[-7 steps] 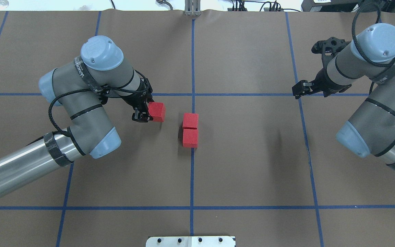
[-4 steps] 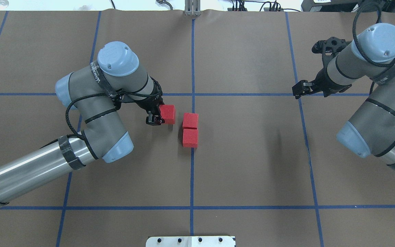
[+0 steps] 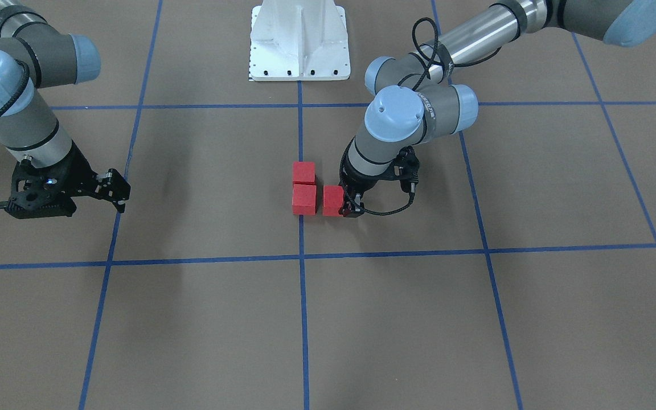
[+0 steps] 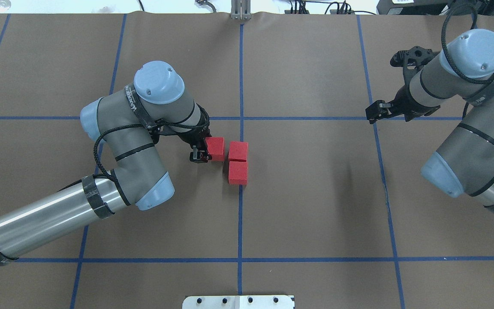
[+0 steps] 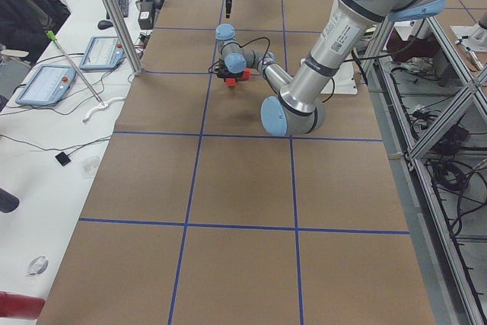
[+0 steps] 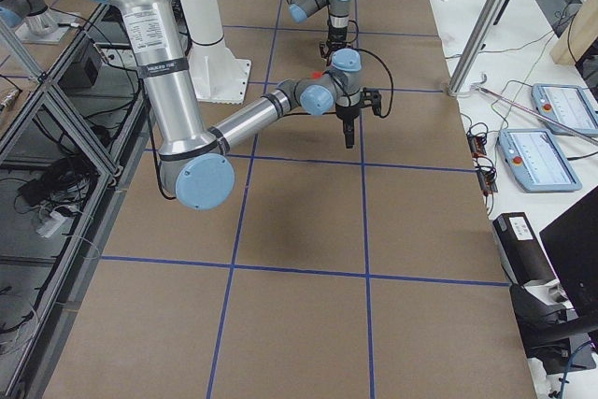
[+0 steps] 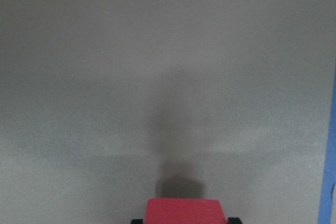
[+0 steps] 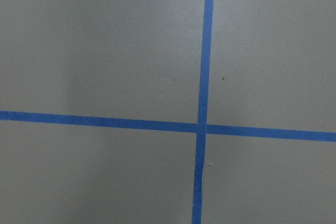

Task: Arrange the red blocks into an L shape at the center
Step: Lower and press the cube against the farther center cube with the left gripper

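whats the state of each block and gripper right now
left gripper, jaws shut on the third red block
third red block, gripped, a narrow gap beside the pair
pair of red blocks, touching each other, on the middle blue line, not gripped
right gripper, holds nothing, off to the side; open or shut unclear

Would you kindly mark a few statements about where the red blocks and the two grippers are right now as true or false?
1. The left gripper is shut on a red block. True.
2. That block is stacked on top of the others. False: it is beside the two loose blocks, next to the one farther from the robot, with a thin gap showing.
3. The two loose blocks touch each other and lie on the middle blue line. True.
4. The right gripper carries a block too. False: it holds nothing and is far off to the side.
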Robot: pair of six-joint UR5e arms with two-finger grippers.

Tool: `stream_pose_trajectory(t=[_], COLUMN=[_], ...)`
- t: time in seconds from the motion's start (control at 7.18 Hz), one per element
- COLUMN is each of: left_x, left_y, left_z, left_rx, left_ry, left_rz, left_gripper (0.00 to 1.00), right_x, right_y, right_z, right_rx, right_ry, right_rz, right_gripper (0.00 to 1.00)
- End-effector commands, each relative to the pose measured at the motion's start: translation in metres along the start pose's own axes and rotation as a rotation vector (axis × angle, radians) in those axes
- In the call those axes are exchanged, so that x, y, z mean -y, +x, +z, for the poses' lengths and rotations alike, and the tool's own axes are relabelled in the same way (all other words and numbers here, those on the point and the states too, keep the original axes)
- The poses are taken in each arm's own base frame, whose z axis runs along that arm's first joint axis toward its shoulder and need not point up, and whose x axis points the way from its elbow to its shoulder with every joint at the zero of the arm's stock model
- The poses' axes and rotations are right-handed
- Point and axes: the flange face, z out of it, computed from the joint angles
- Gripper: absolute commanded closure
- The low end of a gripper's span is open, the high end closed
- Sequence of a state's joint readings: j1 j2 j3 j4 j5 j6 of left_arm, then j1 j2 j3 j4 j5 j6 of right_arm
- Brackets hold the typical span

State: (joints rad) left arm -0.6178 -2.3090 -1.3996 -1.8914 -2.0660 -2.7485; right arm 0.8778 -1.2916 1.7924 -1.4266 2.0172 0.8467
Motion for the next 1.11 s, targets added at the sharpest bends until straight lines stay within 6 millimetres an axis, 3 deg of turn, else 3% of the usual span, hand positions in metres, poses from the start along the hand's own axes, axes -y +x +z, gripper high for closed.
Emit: stream_pose_trajectory(t=[0.0, 0.98], left_x=[-0.002, -0.011], left_y=[-0.001, 0.005], left_z=[0.000, 0.005], left_rx=[-0.001, 0.000], left_ry=[-0.001, 0.006], left_rz=[0.001, -0.017], left_gripper=[1.00, 1.00], right_x=[0.000, 0.000], right_y=[0.001, 0.001], right_z=[0.002, 0.002], right_rx=[-0.002, -0.003], right_ry=[-0.003, -0.003], right_rz=[0.000, 0.000], right_gripper=[0.00, 0.00])
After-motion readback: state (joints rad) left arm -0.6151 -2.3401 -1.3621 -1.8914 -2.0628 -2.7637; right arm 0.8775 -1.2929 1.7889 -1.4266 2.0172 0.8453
